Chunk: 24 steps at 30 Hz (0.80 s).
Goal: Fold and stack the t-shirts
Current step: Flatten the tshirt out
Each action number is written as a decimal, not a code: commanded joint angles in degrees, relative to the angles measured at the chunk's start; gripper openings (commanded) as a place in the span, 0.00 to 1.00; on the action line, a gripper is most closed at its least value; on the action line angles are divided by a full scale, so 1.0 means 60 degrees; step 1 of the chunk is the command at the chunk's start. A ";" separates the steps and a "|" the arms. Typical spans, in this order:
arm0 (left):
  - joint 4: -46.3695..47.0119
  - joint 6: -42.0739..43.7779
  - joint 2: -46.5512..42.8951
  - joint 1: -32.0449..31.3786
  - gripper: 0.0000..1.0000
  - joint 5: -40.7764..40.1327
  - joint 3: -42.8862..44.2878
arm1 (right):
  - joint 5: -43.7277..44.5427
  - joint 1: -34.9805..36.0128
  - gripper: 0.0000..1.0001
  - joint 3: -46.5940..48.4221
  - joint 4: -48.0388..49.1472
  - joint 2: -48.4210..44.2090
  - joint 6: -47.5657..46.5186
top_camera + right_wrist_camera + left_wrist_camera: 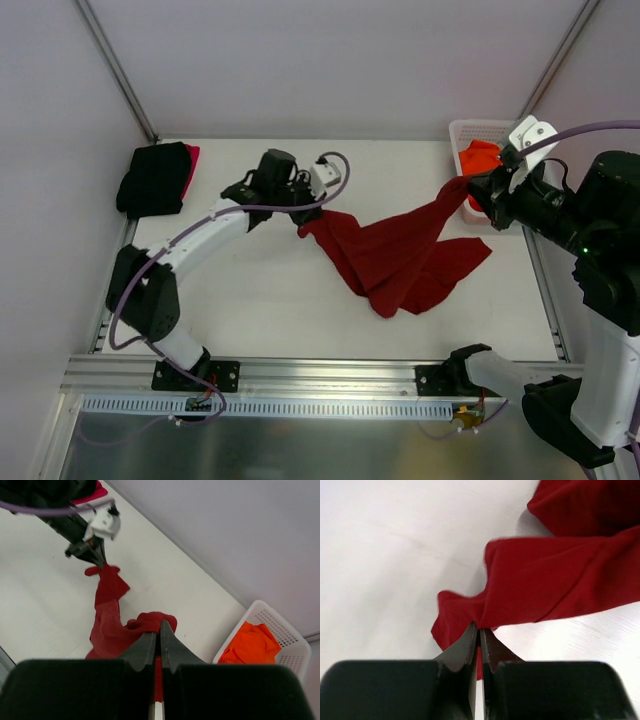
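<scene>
Top external view: four pieces of cloth can be counted, along with one basket (pixel 470 128) and two arms. One dark red t-shirt (pixel 400 255) lies in the middle of the worktop (pixel 260 300), stretched between both hands. One black t-shirt (pixel 152 180) sits folded at the far left corner, with a sliver of bright red cloth (pixel 191 160) showing along its right edge. One orange t-shirt (pixel 480 158) is bunched inside the white lattice basket at the far right corner.

The left hand (pixel 300 222) is clenched on the left end of the dark red t-shirt. In the left wrist view its fingers are pressed together with a fold of the cloth pinched between the tips. The right hand (pixel 470 190) is just beside the basket and grasps the other end. In the right wrist view its fingers are likewise closed tight on a bunched edge of the fabric.

From the right hand's grip the dark red t-shirt runs as a narrow, drawn-up strip down to the left. It then widens into a crumpled, uneven mass that rests on the worktop right of centre. Its near part trails toward the near edge, and one flap spreads out to the right. The cloth is plain and matte, deeply creased, with overlapping layers and no flat, squared shape.
</scene>
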 commanded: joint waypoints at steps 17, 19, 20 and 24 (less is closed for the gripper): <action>-0.1416 0.1081 -0.5788 0.1221 0.00 -0.4593 0.1952 | 0.5370 -0.0071 0.00 -0.3625 0.3835 -0.1160 0.0170; -0.1416 0.1331 -0.6081 0.1236 0.00 -0.5223 0.2333 | 0.6145 -0.0086 0.00 -0.4079 0.4233 -0.1337 -0.0006; -0.1402 0.1375 -0.6140 0.1221 0.00 -0.5386 0.2465 | 0.6309 -0.0071 0.00 -0.4168 0.4511 -0.1483 -0.0035; -0.1416 0.1638 -0.6171 0.1221 0.00 -0.5710 0.3517 | 0.6706 -0.0071 0.00 -0.3994 0.4719 -0.1500 0.0023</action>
